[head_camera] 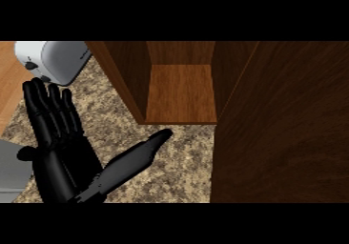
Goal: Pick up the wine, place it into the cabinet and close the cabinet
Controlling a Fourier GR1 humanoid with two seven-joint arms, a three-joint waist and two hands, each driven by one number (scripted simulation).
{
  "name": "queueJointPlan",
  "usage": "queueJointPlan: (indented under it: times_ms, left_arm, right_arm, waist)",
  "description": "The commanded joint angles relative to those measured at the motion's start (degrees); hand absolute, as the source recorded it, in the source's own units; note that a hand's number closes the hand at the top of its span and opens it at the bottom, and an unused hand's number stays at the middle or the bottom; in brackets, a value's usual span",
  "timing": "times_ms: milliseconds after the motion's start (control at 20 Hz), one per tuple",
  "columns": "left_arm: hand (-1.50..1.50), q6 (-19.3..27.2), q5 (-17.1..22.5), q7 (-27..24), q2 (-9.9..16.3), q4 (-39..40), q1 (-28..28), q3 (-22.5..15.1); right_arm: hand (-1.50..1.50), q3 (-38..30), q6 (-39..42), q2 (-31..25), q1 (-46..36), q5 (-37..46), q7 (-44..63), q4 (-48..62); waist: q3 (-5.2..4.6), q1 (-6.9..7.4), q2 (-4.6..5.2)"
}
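Note:
The wine bottle is dark and slim and stands upright on the speckled counter. Its neck shows just left of my left hand, and its base is hidden behind the hand. My left hand stands at the left with its fingers straight and pointing up, open, in front of the bottle. Whether the palm touches the bottle cannot be made out. The wooden cabinet is open at the top centre, and its inner shelf holds nothing. Its door is swung out and fills the right side. My right hand does not show.
A silver toaster sits at the back left, just above my left fingertips. A light wooden surface borders the counter on the far left. The open door walls off the counter's right side.

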Motion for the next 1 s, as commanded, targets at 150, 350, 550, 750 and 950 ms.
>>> queueJointPlan:
  times_ms: [150,350,550,750,950]
  left_arm:
    - [-1.50,2.4,-11.3,11.2,0.0,-3.8,-1.7,0.1]
    - [-1.50,-0.3,-14.7,14.4,0.0,-8.6,3.1,-0.3]
    - [-1.50,-2.4,-19.0,18.9,0.0,-12.5,3.6,0.3]
    - [-1.50,-6.0,-17.6,17.1,0.5,-17.4,8.8,2.2]
    - [-1.50,-6.7,-17.2,18.3,1.5,-19.6,9.8,3.9]
  right_arm:
    - [-1.50,-1.5,-1.6,-0.2,-3.0,-2.2,6.1,-4.5]
    - [-1.50,-2.1,-0.8,0.2,-2.1,-1.5,4.5,-3.9]
    - [-1.50,-1.6,-1.6,0.0,0.1,-2.1,7.7,-8.9]
    - [-1.50,1.6,-1.7,1.8,3.9,1.1,6.3,-12.0]
    - [-1.50,-2.3,-2.8,0.8,-1.8,-1.6,9.1,-9.7]
  waist:
    - [0.01,0.25,-0.06]
    - [0.01,0.24,-0.04]
    - [0.02,0.10,-0.15]
    - [-0.02,-0.18,-0.14]
    - [-0.05,-0.04,0.01]
